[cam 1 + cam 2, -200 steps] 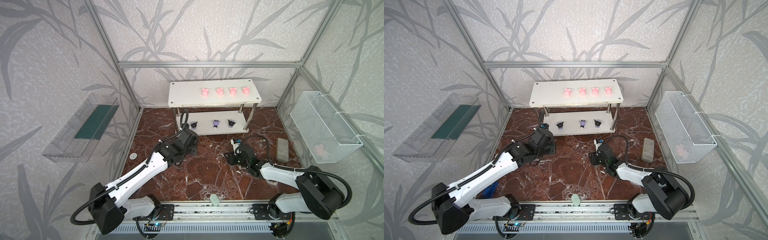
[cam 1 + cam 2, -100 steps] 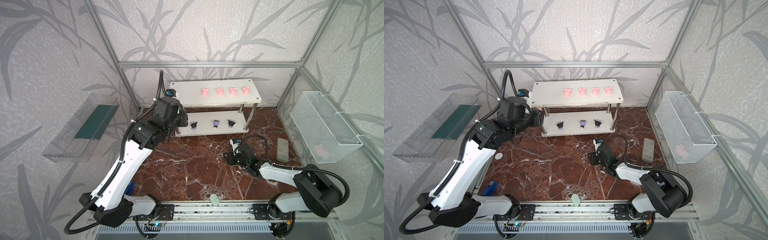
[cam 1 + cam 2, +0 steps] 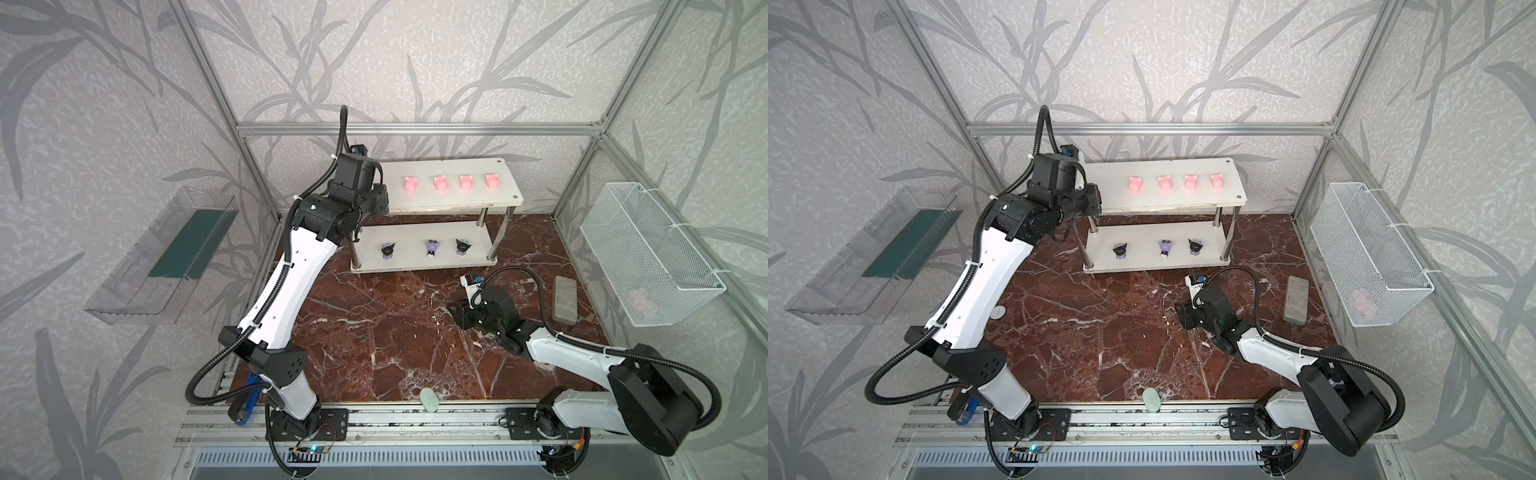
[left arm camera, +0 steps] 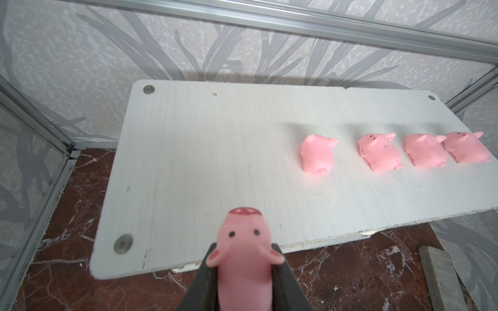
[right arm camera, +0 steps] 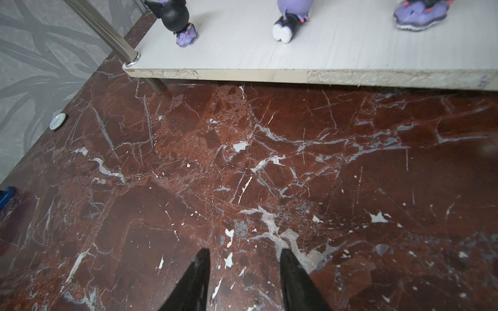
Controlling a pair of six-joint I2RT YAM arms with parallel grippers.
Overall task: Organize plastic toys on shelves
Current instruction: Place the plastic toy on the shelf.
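Note:
The white two-tier shelves [image 3: 453, 201] stand at the back of the marble floor. Several pink pig toys [image 3: 439, 183] sit in a row on the right half of the top board [image 4: 202, 148]. Three small figurines stand on the lower board: a black one [image 3: 387, 250], a purple one [image 3: 433, 248] and another black one [image 3: 461, 246]. My left gripper [image 4: 244, 250] is shut on a pink pig [image 4: 244, 242], held snout-forward just before the front left corner of the top board. My right gripper [image 5: 244, 253] is open and empty, low over the floor in front of the lower board.
A grey block [image 3: 564, 300] lies on the floor at the right. A pale green oval [image 3: 429, 400] sits at the front edge and a white disc [image 3: 998, 312] at the left. A wire basket [image 3: 648, 257] and a clear tray [image 3: 162, 257] hang on the side walls.
My left arm has risen from the floor in front of the lower board to the left end of the top board. The right gripper has hardly moved.

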